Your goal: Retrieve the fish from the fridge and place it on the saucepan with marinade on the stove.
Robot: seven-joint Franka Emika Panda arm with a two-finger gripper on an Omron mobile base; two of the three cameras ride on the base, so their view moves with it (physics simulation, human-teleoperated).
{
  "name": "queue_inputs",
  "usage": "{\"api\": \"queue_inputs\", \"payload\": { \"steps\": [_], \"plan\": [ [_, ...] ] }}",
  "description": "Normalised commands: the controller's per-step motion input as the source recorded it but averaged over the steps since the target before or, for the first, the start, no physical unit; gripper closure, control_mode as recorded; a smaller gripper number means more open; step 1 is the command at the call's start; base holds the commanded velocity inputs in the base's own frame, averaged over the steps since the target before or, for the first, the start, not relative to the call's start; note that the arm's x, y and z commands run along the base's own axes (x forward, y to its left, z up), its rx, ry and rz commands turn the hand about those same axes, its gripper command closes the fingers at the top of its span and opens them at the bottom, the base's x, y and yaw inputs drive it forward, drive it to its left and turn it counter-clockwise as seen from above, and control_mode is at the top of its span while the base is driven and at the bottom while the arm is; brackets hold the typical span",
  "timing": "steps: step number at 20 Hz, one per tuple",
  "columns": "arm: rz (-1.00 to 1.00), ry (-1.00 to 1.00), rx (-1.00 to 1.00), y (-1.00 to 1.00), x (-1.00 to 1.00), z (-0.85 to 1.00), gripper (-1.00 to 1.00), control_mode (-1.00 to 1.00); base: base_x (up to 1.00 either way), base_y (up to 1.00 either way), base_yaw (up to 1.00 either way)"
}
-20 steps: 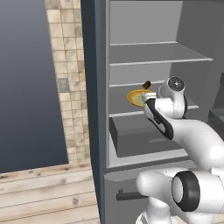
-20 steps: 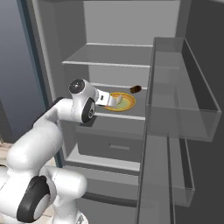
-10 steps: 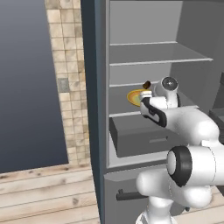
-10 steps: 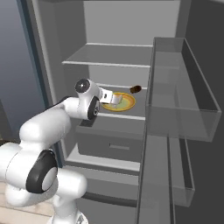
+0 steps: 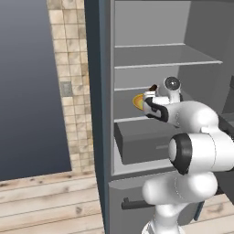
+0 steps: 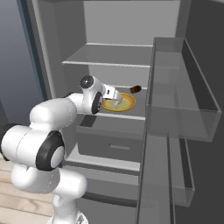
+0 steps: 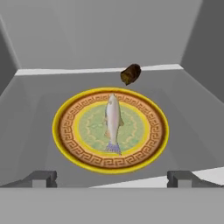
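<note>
Left base view: arm has folded in closer to the fridge (image 5: 98,114) than a second ago; hand now at the middle shelf, over the drawer (image 5: 141,141).

Right base view: gripper (image 6: 114,101) has pushed further in, reaching the plate (image 6: 127,104).

Hand view: fingers (image 7: 41,178) spread wide, empty. Fish (image 7: 113,121) lies lengthwise mid-plate, just ahead; brown lump (image 7: 130,73) behind. Approach nearly done; grasp likely next.
</note>
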Motion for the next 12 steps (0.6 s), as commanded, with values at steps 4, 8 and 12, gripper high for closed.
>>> {"api": "queue_inputs", "payload": {
  "steps": [4, 8, 12],
  "plan": [
    [0.00, 0.00, 0.01, -0.12, 0.34, -0.13, -1.00, -1.00, 0.00, 0.00, 0.00],
    [0.00, 0.00, 0.01, -0.12, 0.32, -0.17, -1.00, -1.00, 0.00, 0.00, 0.00],
    [0.00, 0.00, 0.02, -0.15, 0.19, -0.26, -1.00, -1.00, 0.00, 0.00, 0.00]
  ]
}}
